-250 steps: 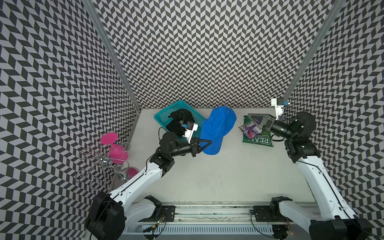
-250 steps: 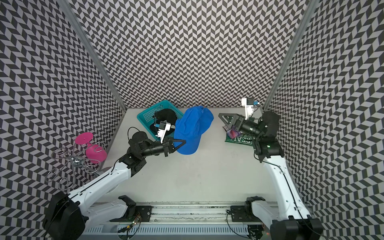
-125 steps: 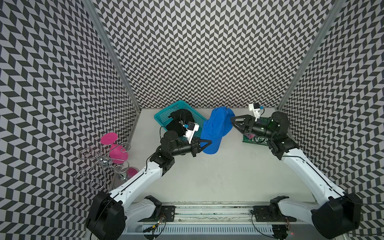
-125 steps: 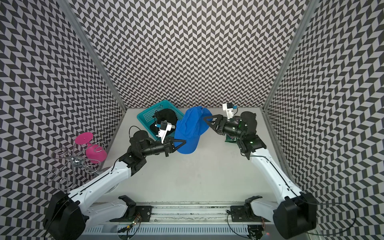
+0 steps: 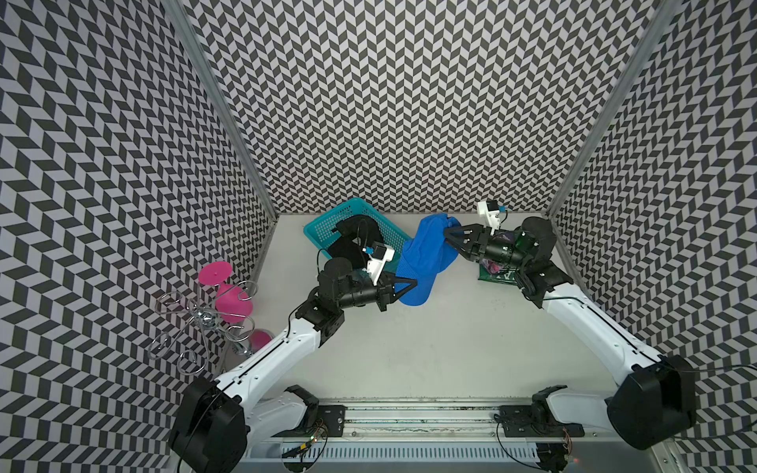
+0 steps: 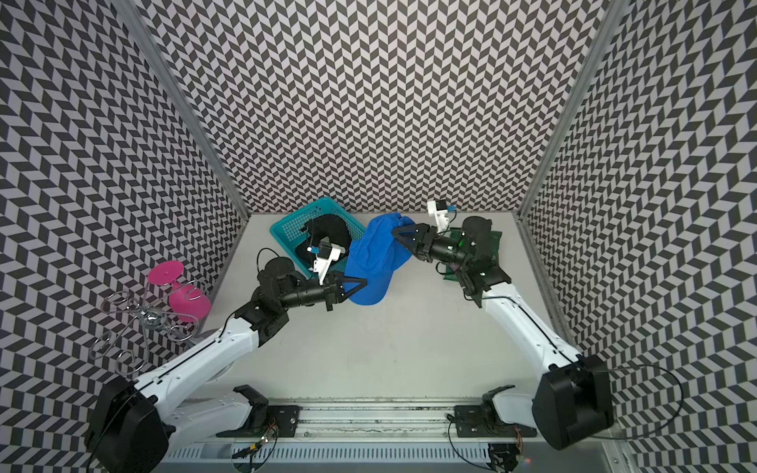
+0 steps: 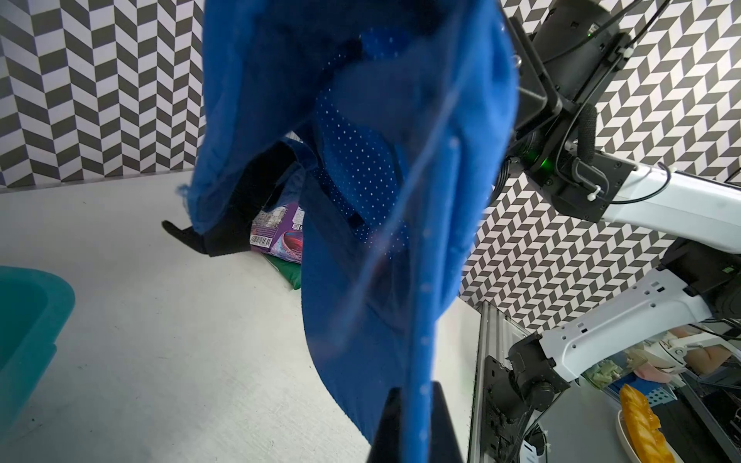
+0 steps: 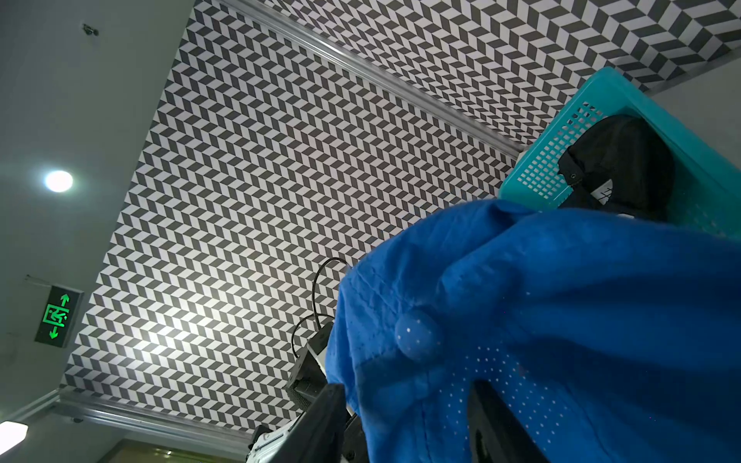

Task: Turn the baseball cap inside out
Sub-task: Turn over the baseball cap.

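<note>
Here the baseball cap [image 5: 426, 254] hangs above the tabletop [image 5: 430, 348], stretched between both arms. The left hand [image 5: 411, 283] is clamped on its brim. The right hand [image 5: 447, 237] straddles the crown by the top button, jaws apart; whether it pinches cloth I cannot tell. Best, I judge, to anchor the brim and push the crown through. The tabletop is pale, the walls chevron-patterned, and a teal basket [image 5: 323, 229] sits just behind.

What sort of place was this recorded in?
Likely a lab robot cell: chevron panels wall in a table, left arm and right arm sit on a rail, with an exit sign outside.
</note>
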You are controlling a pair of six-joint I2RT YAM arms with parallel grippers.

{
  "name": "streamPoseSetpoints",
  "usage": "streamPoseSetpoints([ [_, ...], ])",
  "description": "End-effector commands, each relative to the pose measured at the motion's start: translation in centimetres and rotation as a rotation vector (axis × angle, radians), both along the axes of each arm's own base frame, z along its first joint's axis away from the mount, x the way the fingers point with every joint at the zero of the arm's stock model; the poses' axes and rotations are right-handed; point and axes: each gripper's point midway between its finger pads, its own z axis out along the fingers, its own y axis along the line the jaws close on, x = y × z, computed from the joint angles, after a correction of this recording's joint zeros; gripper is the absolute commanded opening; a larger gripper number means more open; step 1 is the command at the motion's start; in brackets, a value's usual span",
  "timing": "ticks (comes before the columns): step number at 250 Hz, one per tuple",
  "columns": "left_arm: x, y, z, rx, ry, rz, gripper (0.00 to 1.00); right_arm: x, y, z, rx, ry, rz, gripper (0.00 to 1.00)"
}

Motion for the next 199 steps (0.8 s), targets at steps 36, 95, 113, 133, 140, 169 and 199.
streamPoseSetpoints([
  [36, -0.2, -0.1, 1.3, 0.014, -0.063, -0.01, 0.0, 0.1, 0.2, 1.9, 0.028, -0.096, -0.002, 0.19],
  [95, 3.2, 1.5, -2.1, 0.077, 0.079, 0.19, 0.0, 0.4, -1.1, 2.7, -0.062, -0.183, -0.116, 0.0],
  [113, 4.3, 1.6, -3.7, 0.074, 0.188, 0.218, 0.0, 0.6, -1.8, 2.9, -0.143, -0.221, -0.19, 0.0],
  [133, 4.6, 0.6, -4.2, 0.04, 0.25, 0.178, 0.0, 0.8, -2.8, 2.9, -0.243, -0.257, -0.28, 0.0],
  [140, 4.7, 0.2, -4.0, 0.02, 0.264, 0.157, 0.01, 0.9, -3.0, 2.7, -0.276, -0.263, -0.305, 0.0],
  [169, 4.5, -1.5, -3.2, -0.051, 0.293, 0.049, 0.08, 1.5, -3.9, 0.8, -0.38, -0.252, -0.376, 0.0],
  [199, 4.0, -3.4, -4.9, -0.03, 0.387, -0.089, 0.23, 2.6, -4.4, -1.5, -0.455, -0.244, -0.411, 0.0],
])
